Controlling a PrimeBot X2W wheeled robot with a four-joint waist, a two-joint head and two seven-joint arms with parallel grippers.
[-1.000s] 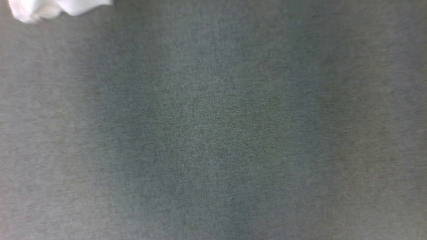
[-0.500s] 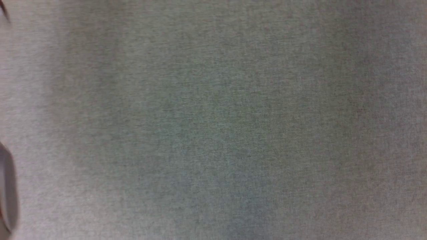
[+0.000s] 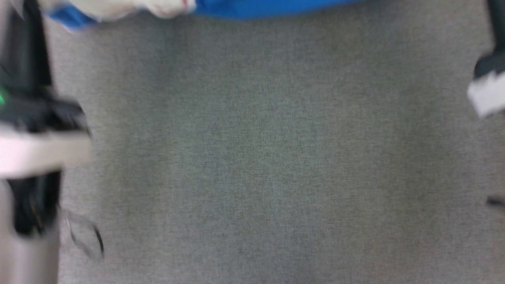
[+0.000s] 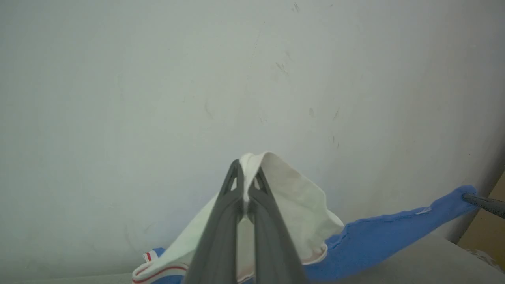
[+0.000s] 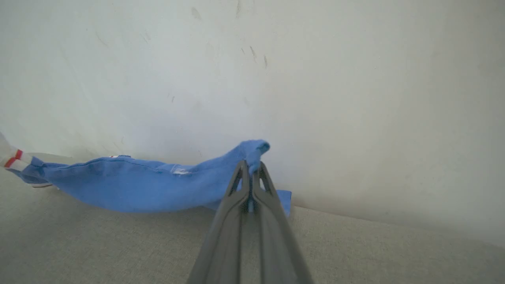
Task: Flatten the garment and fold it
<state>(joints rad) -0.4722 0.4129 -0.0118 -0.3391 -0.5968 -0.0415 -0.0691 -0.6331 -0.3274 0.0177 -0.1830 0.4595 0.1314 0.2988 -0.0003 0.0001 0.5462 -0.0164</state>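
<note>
Garment (image 5: 130,183), pinched, spans left hand (image 4: 247,169) to right hand (image 5: 251,166).

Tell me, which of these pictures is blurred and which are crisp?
Head view: motion-smeared, the garment just a streak along the top edge. Left wrist view: crisp, left fingers sharp. Right wrist view: crisp, right fingers sharp, light soft and even.

Your left arm (image 3: 27,114) is black with a green light (image 3: 2,98), a pale band (image 3: 39,152) and a thin looped cable (image 3: 85,236); your right arm (image 3: 491,65) is dark with a white block (image 3: 489,96). The left gripper (image 4: 246,173) and right gripper (image 5: 251,169) have long dark-grey fingers (image 4: 221,228) with triangular cut-outs near the tips.
</note>
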